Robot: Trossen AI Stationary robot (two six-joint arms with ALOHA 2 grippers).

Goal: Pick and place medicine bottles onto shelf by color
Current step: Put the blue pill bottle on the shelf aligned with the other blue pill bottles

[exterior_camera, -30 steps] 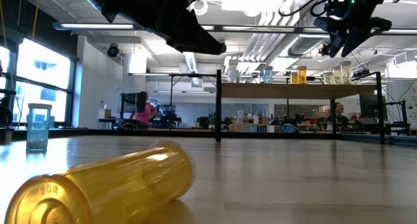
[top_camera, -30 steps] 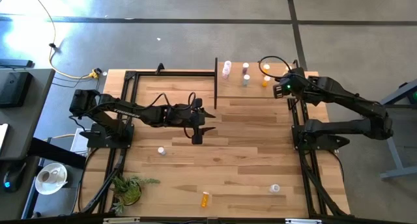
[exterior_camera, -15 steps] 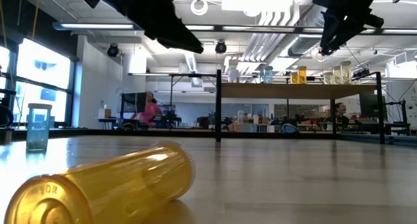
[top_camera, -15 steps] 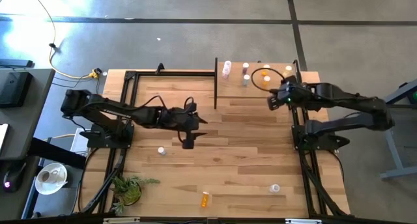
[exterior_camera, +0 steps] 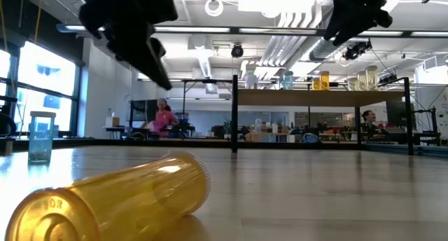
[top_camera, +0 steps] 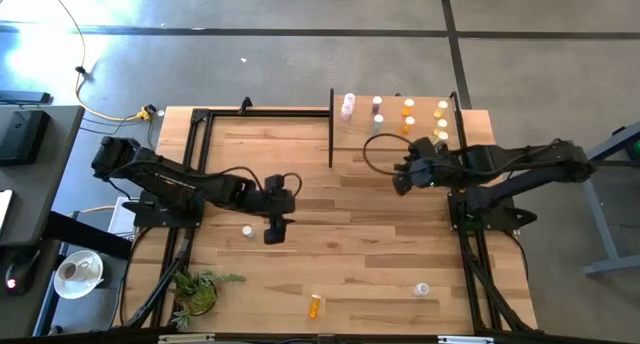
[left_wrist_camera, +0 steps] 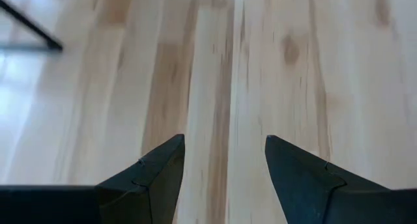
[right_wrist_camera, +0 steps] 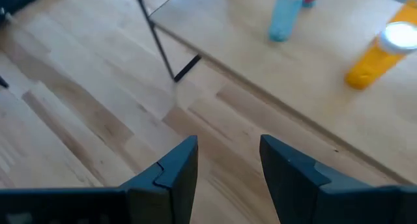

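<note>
The left gripper (top_camera: 273, 231) hangs over the middle of the worktop (top_camera: 350, 244), fingers parted and empty; its wrist view shows only bare planks between them. Just to its left stands a small white-capped bottle (top_camera: 247, 231), upright. Well below the left gripper, toward the near edge, an orange bottle (top_camera: 315, 306) lies on its side, its long axis running roughly front to back. The low view shows this bottle large (exterior_camera: 115, 202), bottom end nearest the camera, which the overhead view cannot resolve. The right gripper (top_camera: 400, 177) hovers in front of the shelf (top_camera: 356, 134), fingers apart, holding nothing. Beyond it, upright on the shelf, are pale bottles (top_camera: 348, 106) and orange ones (top_camera: 408, 111). Its wrist view shows a teal bottle (right_wrist_camera: 285, 15) and an orange one (right_wrist_camera: 378, 55) standing there. Another white-capped bottle (top_camera: 422, 289) sits well nearer than the right gripper.
</note>
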